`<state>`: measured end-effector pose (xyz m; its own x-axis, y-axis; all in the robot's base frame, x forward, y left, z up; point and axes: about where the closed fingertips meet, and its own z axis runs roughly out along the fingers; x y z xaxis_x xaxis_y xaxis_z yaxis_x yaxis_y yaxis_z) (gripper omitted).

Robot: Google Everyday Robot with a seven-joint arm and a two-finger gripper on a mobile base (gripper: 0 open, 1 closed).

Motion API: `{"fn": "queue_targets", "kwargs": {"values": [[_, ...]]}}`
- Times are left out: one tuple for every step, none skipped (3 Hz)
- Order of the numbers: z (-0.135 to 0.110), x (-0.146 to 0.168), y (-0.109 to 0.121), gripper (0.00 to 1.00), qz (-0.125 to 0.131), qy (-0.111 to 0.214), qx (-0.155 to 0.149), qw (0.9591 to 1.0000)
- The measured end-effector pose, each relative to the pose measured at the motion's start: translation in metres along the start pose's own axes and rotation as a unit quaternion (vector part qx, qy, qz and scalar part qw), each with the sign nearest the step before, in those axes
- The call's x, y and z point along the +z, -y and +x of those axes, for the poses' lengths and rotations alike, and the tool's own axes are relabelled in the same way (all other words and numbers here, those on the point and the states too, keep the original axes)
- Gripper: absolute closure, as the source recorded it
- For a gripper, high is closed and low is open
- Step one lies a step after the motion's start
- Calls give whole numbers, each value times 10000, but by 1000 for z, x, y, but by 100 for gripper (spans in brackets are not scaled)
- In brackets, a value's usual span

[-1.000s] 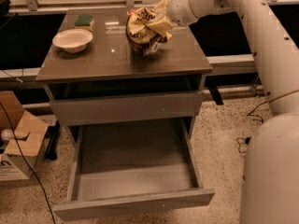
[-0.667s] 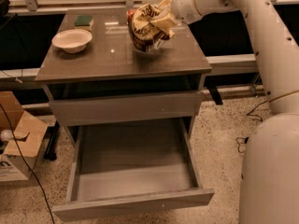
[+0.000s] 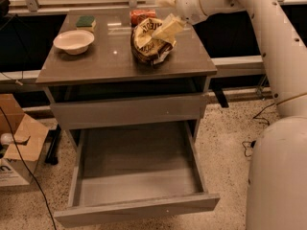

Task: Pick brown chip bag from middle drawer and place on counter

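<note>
One step is left: the bag [image 3: 148, 43] rests on the surface [image 3: 96, 63], the pincer [image 3: 166, 14] spread open beside it, so lift clear.

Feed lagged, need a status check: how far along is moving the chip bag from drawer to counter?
Mostly done. The middle drawer stands pulled out, its tray bare, and the brown chip bag looks to rest on the counter. In hand: the gripper is at the bag's upper right edge. Left: confirm release and draw the arm clear.
</note>
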<state>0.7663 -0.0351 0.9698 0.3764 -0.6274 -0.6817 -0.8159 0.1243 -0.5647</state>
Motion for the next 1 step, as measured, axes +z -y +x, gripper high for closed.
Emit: {"fn": "queue_targets", "kwargs": {"values": [[0, 0, 0, 0, 0, 0, 0, 10000]]}}
